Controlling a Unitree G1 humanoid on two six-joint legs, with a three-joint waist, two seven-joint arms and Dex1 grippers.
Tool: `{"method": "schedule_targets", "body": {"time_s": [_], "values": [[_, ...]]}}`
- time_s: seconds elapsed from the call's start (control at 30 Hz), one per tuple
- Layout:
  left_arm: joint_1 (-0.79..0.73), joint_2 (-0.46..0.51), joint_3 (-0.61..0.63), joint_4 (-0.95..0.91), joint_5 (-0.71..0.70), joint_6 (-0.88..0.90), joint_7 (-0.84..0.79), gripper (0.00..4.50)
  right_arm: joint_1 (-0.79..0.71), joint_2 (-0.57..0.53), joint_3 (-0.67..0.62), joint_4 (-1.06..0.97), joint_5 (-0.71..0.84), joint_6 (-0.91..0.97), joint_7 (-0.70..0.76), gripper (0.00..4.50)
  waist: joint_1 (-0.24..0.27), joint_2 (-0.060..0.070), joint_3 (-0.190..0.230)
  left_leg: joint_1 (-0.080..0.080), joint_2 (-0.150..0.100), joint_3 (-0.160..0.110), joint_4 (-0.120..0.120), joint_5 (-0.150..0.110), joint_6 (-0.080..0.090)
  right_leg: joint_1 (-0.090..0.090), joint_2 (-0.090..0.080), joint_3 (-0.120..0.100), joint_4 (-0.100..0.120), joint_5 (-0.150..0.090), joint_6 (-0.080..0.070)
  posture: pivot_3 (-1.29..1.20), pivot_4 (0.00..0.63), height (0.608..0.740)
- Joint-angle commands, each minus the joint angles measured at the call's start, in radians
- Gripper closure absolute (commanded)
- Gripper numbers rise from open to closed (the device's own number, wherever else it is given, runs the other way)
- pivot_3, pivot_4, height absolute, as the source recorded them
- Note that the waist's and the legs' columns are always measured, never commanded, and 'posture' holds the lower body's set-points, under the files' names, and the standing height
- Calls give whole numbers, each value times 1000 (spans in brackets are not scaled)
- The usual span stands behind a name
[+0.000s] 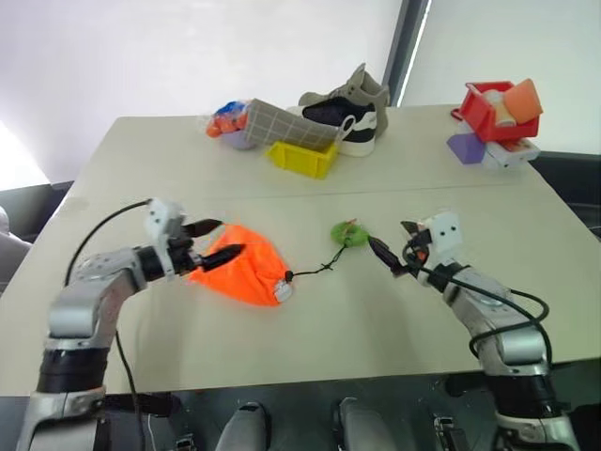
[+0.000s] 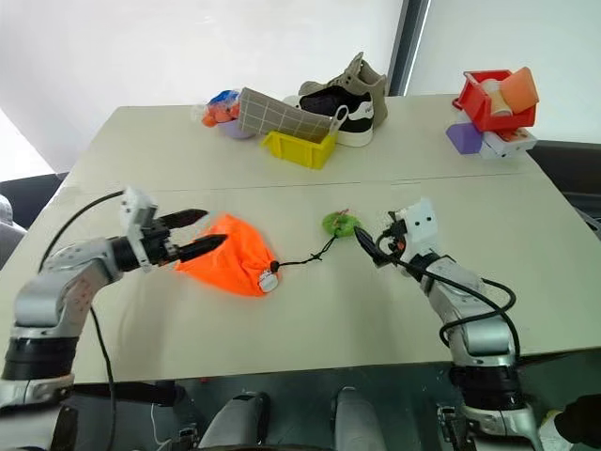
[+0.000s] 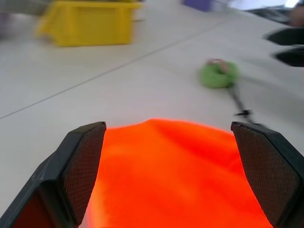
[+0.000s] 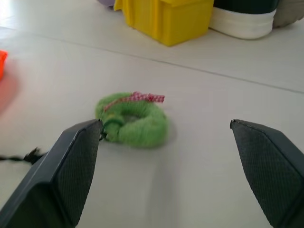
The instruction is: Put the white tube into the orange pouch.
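Note:
The orange pouch lies flat on the table's near left part. Its black cord runs right to a green ring. A small white piece pokes out at the pouch's mouth; I cannot tell whether it is the white tube. My left gripper is open above the pouch's left end, clear of it, with nothing pinched. In the left wrist view the fingers frame the orange fabric. My right gripper is open just right of the ring, apart from it, and holds nothing.
At the back stand a yellow bin, a grid-patterned cloth, a grey and black shoe and some colourful items. A red bin holding an orange block sits far right, beside a purple block.

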Motion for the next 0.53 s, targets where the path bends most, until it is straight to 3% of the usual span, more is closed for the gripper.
{"method": "schedule_targets", "body": {"time_s": [0.03,0.23,0.53], "values": [[96,15,92,-58,25,-50,78,0,44,-37,-69,-16,72,-40,111,28,0,0,0,0,0,0,0,0,0,0,0,0,0,0,0,0,150,740],[298,-18,180,-68,71,-130,193,0,91,-69,-133,40,118,-45,197,28,4,0,0,0,0,0,3,0,0,1,-1,0,0,-1,1,0,150,740],[337,-67,183,-80,49,-163,264,0,74,-57,-112,88,92,-89,219,28,7,0,0,-2,0,1,11,-1,-1,3,-3,0,-2,-1,0,0,150,740]]}}
